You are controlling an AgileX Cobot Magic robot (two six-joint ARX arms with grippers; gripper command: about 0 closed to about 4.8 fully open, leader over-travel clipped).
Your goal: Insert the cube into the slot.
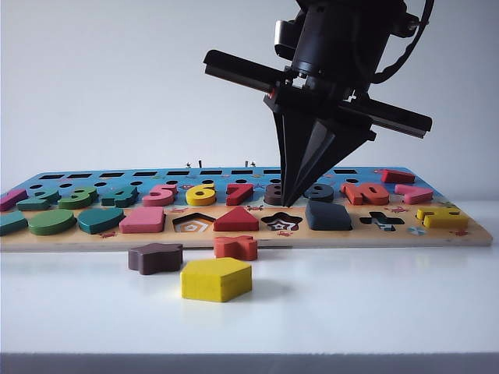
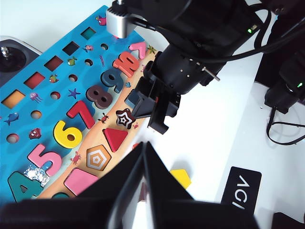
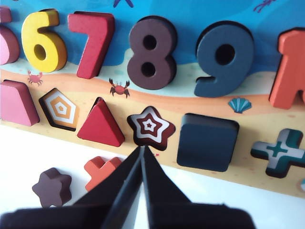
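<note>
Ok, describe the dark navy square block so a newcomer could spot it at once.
Start at the long wooden puzzle board and follow its front row of shapes. The flat dark navy-blue wooden square block sits tilted over its recess between the star-shaped cut-out and the cross-shaped cut-out. It alone is square and navy.

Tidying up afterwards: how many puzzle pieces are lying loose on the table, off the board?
3, all in front of the board: brown star, orange cross, yellow pentagon nearest the camera. Others may be hidden.

The white worktop (image 1: 374,304) carries the wooden puzzle board (image 1: 468,234), a yellow pentagon block (image 1: 216,279), a brown star block (image 1: 155,257) and an orange cross block (image 1: 236,247).
</note>
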